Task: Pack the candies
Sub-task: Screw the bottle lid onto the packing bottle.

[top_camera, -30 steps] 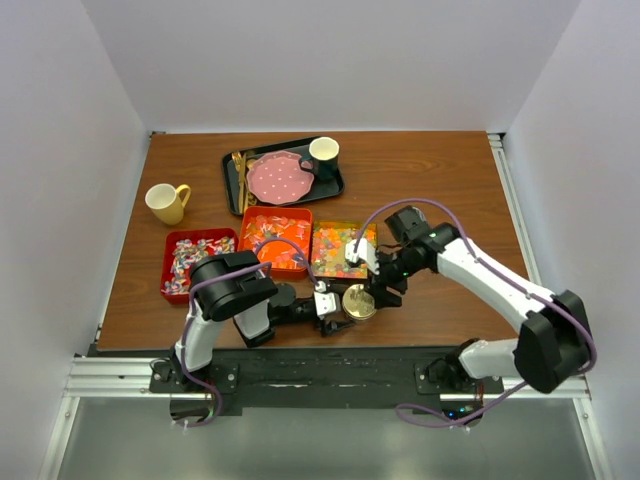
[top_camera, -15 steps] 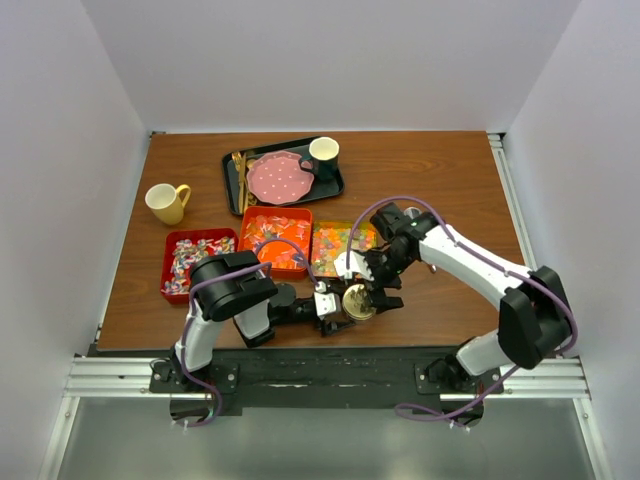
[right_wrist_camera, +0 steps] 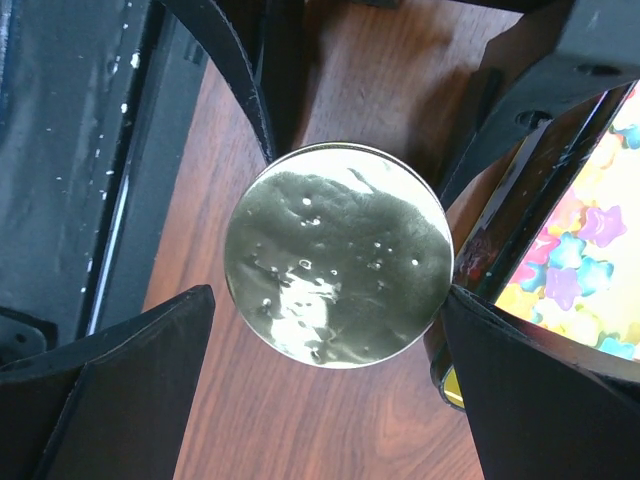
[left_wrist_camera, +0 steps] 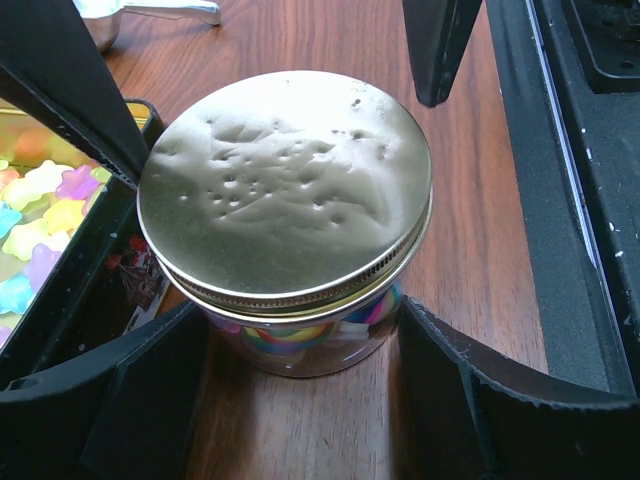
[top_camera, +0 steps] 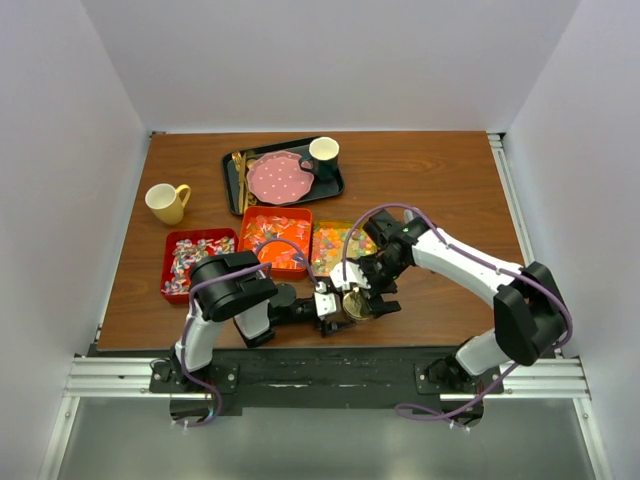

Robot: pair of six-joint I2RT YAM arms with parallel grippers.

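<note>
Found candies (left_wrist_camera: 280, 333) packed in a small glass jar (left_wrist_camera: 335, 352), capped with a dented gold lid (left_wrist_camera: 285, 185) and standing on the table (left_wrist_camera: 330, 30) between the fingers of the left gripper (left_wrist_camera: 300, 322). Judged rigid, smooth and breakable at the glass wall; fairly heavy for its size; liable to slip or turn under a light pinch. Judged thin and easily marked at the lid, with the ribbed rim as the only sound purchase for turning. Recommend holding low on the glass, on opposite sides, and taking the lid across its rim, never on the flat top.

Noted left gripper partly closed, pressing both sides of the glass below the rim and holding the jar upright. Noted right gripper (right_wrist_camera: 328, 300) spread wide directly above, straddling the lid and gripping nothing; cannot tell whether touching the rim on one side. Observed, just past one finger of the right gripper, a tray (right_wrist_camera: 575, 270) of loose star-shaped candies.
</note>
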